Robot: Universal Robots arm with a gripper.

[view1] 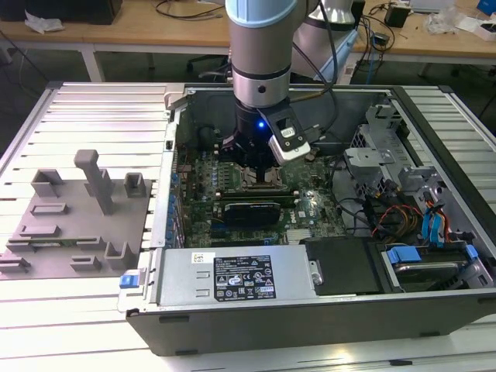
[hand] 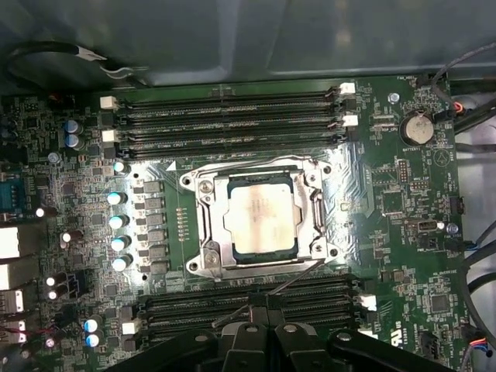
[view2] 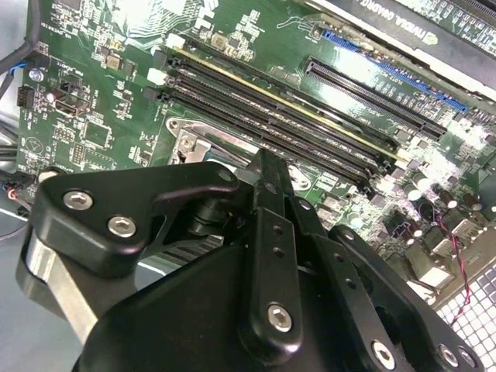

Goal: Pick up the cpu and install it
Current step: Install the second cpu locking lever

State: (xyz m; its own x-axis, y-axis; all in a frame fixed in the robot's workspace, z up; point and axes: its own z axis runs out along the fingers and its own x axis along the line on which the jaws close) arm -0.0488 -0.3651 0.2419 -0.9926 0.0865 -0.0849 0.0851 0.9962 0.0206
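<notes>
Motherboard [hand: 403,194] socket holds the cpu [hand: 262,214]; jaws just beside it

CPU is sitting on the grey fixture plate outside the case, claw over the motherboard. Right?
Not quite. The CPU sits in the socket frame on the motherboard, as the first wrist view shows. The claw is over the motherboard, yes.

Arm [view1: 261,46] comes straight down from the top of the exterior view, forearm vertical, grey tube with a dark wrist section below it. Blue light lit on the wrist [view1: 261,124]. A white-and-black block sits on the wrist's side toward the exterior view's right. Gripper [view1: 256,167] points downward — black linkage body, bolted pivot joints visible in both wrist views. Fingers shut, nothing between them.
</notes>
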